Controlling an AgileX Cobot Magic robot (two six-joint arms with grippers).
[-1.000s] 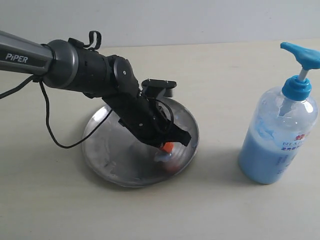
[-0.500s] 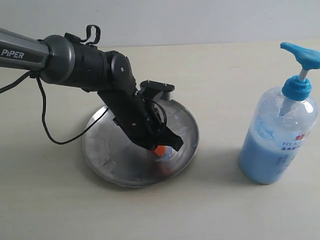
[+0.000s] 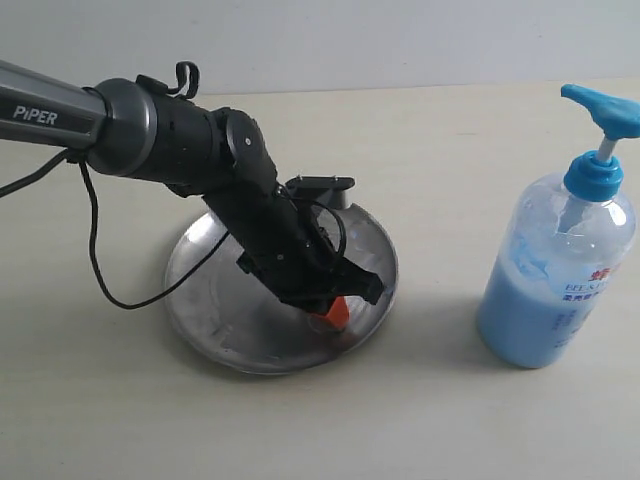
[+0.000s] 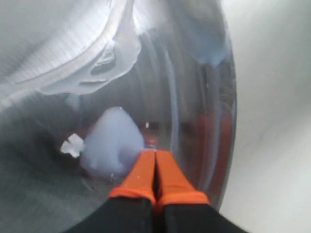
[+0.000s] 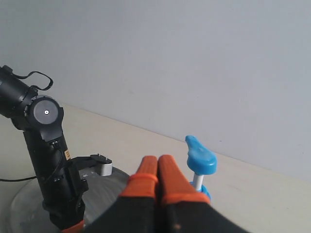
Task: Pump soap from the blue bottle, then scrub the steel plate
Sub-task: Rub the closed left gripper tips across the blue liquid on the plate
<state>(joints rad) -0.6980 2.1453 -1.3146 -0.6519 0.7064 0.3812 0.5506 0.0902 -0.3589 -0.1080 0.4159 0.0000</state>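
The steel plate (image 3: 215, 310) lies left of centre on the table. My left gripper (image 3: 337, 312) is shut, its orange fingertips (image 4: 148, 167) pressed down onto the plate's right part. A pale blue blob of soap (image 4: 112, 141) sits right beside the tips, with whitish smears (image 4: 97, 63) further across the plate (image 4: 29, 170). The blue bottle (image 3: 555, 270) stands upright at the right, apart from the plate. My right gripper (image 5: 156, 162) is shut and empty, raised in the air with the bottle's blue pump head (image 5: 200, 155) just beyond it. The right gripper is out of the exterior view.
The left arm (image 3: 180, 140) reaches in from the left over the plate, a black cable (image 3: 110, 270) hanging from it. Pale tabletop (image 3: 450, 150) surrounds plate and bottle. A plain wall (image 5: 170, 58) stands behind the table.
The left gripper's tips slid back and forth across the plate's right part, left and then right again, staying shut. Bottle and plate have not moved.
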